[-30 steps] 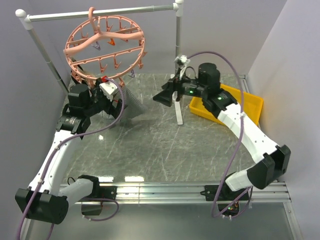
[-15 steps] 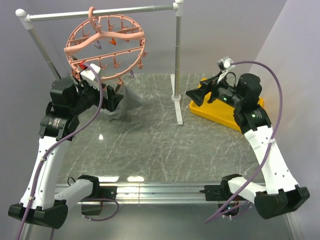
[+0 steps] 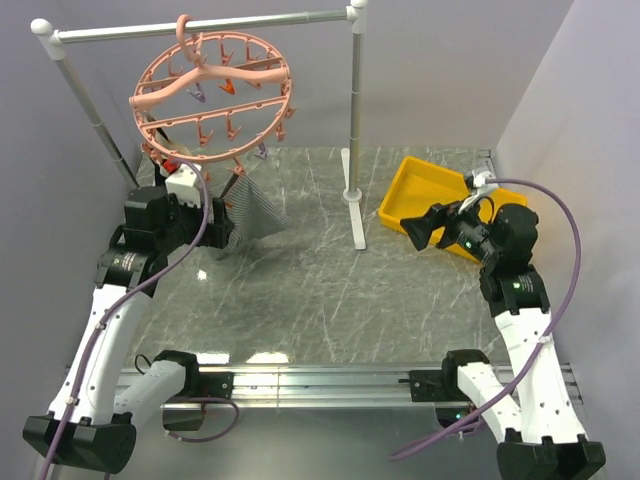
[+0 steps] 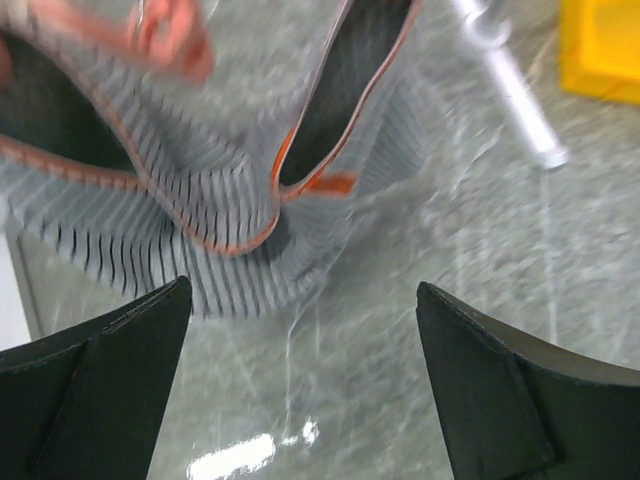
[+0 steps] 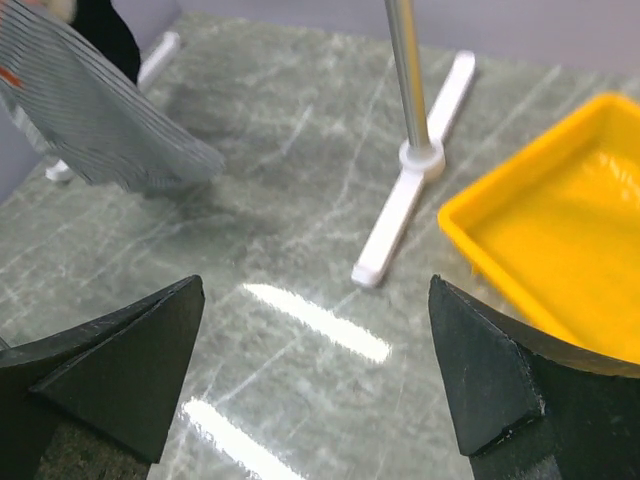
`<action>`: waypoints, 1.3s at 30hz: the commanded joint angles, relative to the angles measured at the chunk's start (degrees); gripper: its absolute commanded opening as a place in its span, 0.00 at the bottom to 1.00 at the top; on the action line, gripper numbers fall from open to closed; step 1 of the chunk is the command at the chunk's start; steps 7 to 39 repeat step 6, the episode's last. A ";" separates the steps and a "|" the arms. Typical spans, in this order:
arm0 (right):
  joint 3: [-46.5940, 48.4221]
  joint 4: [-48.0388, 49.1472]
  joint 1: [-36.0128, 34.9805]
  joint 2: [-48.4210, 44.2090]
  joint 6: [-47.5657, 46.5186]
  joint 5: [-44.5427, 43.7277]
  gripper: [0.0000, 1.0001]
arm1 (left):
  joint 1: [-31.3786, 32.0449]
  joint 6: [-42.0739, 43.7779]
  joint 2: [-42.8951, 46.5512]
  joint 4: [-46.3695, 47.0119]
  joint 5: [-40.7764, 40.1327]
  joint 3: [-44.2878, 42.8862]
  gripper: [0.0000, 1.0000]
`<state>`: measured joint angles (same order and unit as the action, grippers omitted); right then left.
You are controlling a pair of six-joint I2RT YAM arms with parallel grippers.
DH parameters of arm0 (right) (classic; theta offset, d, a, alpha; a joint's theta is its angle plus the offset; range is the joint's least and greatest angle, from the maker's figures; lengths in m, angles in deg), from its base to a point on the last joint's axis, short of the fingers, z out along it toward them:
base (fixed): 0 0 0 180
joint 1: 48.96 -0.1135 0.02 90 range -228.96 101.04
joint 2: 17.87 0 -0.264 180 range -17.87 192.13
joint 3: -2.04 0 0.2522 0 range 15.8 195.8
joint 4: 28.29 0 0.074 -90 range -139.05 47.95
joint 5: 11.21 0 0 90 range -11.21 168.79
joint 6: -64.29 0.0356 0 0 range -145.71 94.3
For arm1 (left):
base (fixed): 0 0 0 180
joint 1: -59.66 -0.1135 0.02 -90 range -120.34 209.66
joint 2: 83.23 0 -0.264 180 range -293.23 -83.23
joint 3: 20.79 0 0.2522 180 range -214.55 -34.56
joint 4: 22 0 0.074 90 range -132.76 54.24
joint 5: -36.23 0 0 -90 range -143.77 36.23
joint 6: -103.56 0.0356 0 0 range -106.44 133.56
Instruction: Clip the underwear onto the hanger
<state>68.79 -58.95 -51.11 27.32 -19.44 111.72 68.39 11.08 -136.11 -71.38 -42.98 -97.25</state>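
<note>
Hanging below the 5 o'clock rim of the hanger (image 3: pixel 210 95), the underwear (image 3: pixel 257 208) has its long axis running from 11 o'clock at the ring to 5 o'clock toward the table (image 3: pixel 300 290), with the striped cloth fanning out low. Left gripper (image 3: pixel 218 215) sits at its 9 o'clock, just beside the cloth, jaws spread wide with nothing in them. In the left wrist view the cloth lies ahead of both fingers (image 4: pixel 100 390), apart from them. A pink clip (image 4: pixel 170 35) at the cloth's orange-trimmed edge is blurred, so I cannot tell if it bites. Right gripper (image 3: pixel 416 230) hovers at 3 o'clock, well apart, jaws wide and empty, beside the yellow tray (image 3: pixel 432 185). Grey rail post (image 3: pixel 354 120) and its white foot (image 3: pixel 356 215) stand between underwear and right gripper. Cannot tell whether the hem touches the table.
</note>
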 commanded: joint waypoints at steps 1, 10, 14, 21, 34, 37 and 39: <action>-3.50 0.03 1.62 -2.56 0.15 -0.15 1.00 | -0.21 -0.77 3.31 0.90 -5.51 2.49 1.00; -4.83 0.03 1.80 -3.79 0.59 0.12 1.00 | -0.21 1.33 4.63 3.00 -7.00 2.58 1.00; -4.83 0.03 1.80 -3.79 0.59 0.12 1.00 | -0.21 1.33 4.63 3.00 -7.00 2.58 1.00; -4.83 0.03 1.80 -3.79 0.59 0.12 1.00 | -0.21 1.33 4.63 3.00 -7.00 2.58 1.00; -4.83 0.03 1.80 -3.79 0.59 0.12 1.00 | -0.21 1.33 4.63 3.00 -7.00 2.58 1.00; -4.83 0.03 1.80 -3.79 0.59 0.12 1.00 | -0.21 1.33 4.63 3.00 -7.00 2.58 1.00; -4.83 0.03 1.80 -3.79 0.59 0.12 1.00 | -0.21 1.33 4.63 3.00 -7.00 2.58 1.00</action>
